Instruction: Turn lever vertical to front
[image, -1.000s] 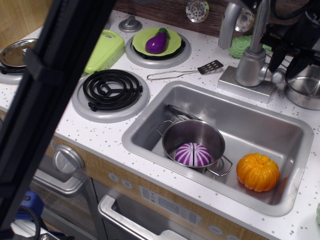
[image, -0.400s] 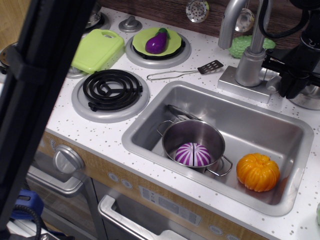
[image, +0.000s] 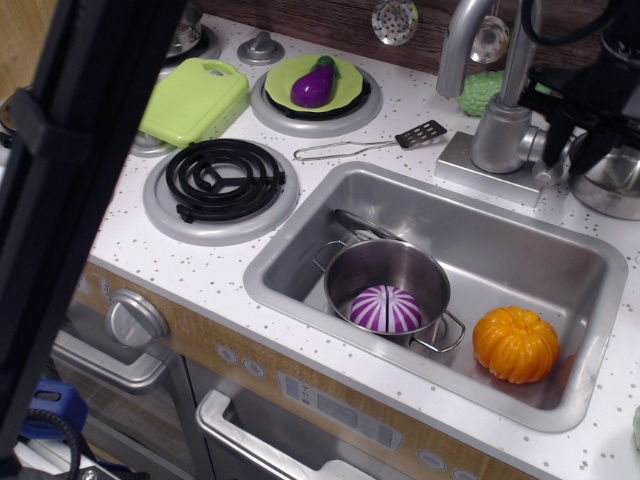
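Note:
The silver faucet body (image: 500, 135) stands on its base behind the sink (image: 300, 275), with the tall curved spout (image: 455, 40) rising from it. The lever (image: 543, 152) shows only as a short silver stub on the body's right side; its paddle end is mostly hidden behind my gripper. My black gripper (image: 575, 145) hangs at the far right, just beside the faucet. Its fingers (image: 556, 130) stand apart, the left one's tip at the stub, and look open. I cannot tell whether they touch the lever.
A steel pot (image: 395, 270) with a purple-white ball (image: 386, 308) and an orange pumpkin (image: 516, 343) lie in the sink. A silver pot (image: 605, 190) stands right of the faucet, a green vegetable (image: 483, 92) behind it, a spatula (image: 420, 133) to its left. A dark bar (image: 80, 200) blocks the left foreground.
My gripper dropped beside the faucet's right side half a second ago, and has since risen and spread its fingers. The stub beside the faucet body has shifted slightly.

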